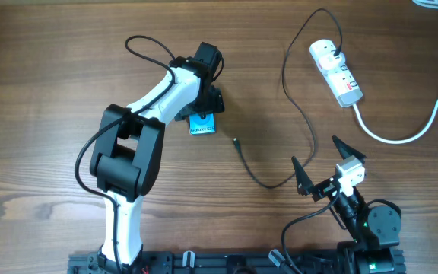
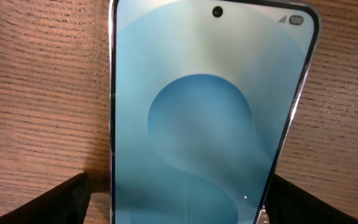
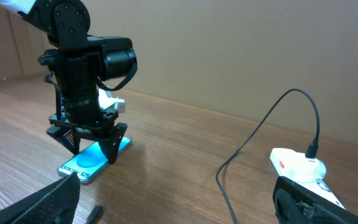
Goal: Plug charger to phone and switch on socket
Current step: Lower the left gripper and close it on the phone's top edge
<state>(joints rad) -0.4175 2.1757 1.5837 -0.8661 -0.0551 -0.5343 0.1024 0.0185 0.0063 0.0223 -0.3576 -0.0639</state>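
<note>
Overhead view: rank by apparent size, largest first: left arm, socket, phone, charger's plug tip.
1. left arm, by far the largest.
2. socket.
3. phone: only a small blue part shows from under the arm, so it looks smaller than the socket.
4. charger's plug tip, tiny.

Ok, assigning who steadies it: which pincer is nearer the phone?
Left. The left pincer straddles the phone, a finger each side; the right pincer sits well away beside the black cable.
</note>
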